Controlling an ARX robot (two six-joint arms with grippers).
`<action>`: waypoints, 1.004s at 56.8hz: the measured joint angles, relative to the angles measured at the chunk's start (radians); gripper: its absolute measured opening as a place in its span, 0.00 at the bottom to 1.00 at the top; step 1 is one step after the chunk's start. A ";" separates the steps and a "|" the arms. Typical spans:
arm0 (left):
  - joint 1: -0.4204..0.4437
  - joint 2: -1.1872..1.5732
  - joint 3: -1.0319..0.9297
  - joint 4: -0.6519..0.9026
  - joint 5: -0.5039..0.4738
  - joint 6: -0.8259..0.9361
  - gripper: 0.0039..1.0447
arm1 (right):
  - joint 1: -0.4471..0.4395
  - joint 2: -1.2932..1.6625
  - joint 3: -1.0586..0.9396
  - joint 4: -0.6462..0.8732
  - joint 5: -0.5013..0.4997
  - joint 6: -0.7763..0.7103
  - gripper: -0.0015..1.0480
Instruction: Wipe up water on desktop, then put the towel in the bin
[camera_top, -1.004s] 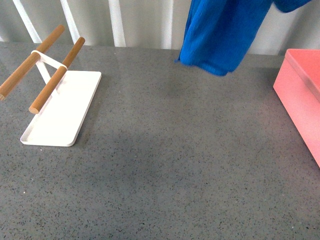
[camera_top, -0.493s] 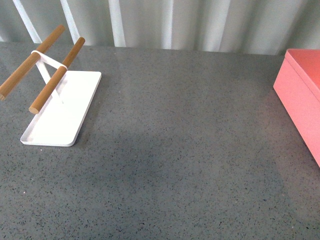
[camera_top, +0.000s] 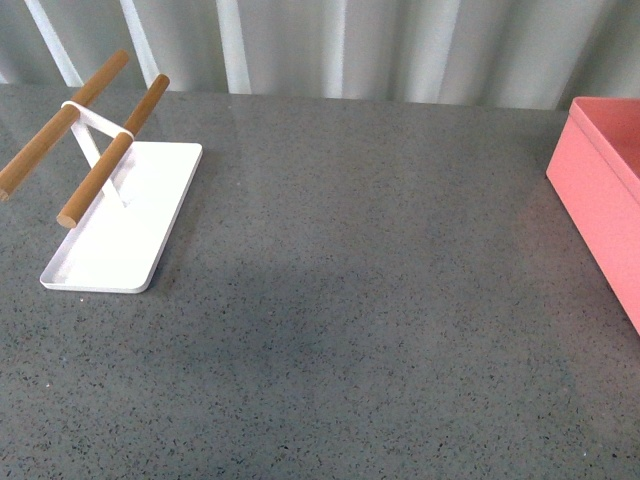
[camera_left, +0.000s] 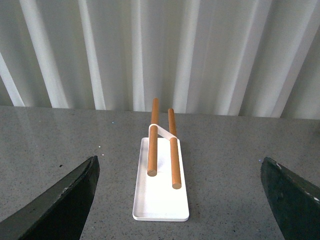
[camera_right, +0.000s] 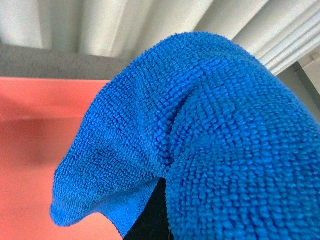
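The towel (camera_right: 210, 130) is bunched over the right hand (camera_right: 152, 220). Only a dark sliver of the hand shows beneath the cloth. The fingers are hidden, but the folds gather to a pinch at that sliver, so I judge the hand closed on the towel. The front view shows neither the towel nor either arm.

The coming move turns on one relation: the bin (camera_right: 45, 130) lies straight below the right hand, with the towel's loose corner hanging towards its floor. The cloth has no clear long axis; it is a rounded bundle drooping from the grip. What shows of the bin's inside is bare pink, with nothing in it. Letting go here should drop the towel inside, though the wall on the near side is out of sight.

The left hand (camera_left: 178, 162) is spread wide and holds nothing. Ahead of it, between its fingers, stands the white tray-stand (camera_left: 160, 200), whose tray is bare under two wooden rods (camera_left: 175, 162). That hand is well apart from the bin, so the right hand is the nearer one.

The surface (camera_top: 350, 300) shows no puddle that I can make out.
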 joint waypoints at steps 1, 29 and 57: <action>0.000 0.000 0.000 0.000 0.000 0.000 0.94 | -0.001 0.002 0.004 -0.001 0.000 -0.014 0.04; 0.000 0.000 0.000 0.000 0.000 0.000 0.94 | -0.014 0.069 0.188 -0.394 -0.117 -0.006 0.04; 0.000 0.000 0.000 0.000 0.000 0.000 0.94 | -0.010 0.085 0.195 -0.440 -0.114 0.051 0.20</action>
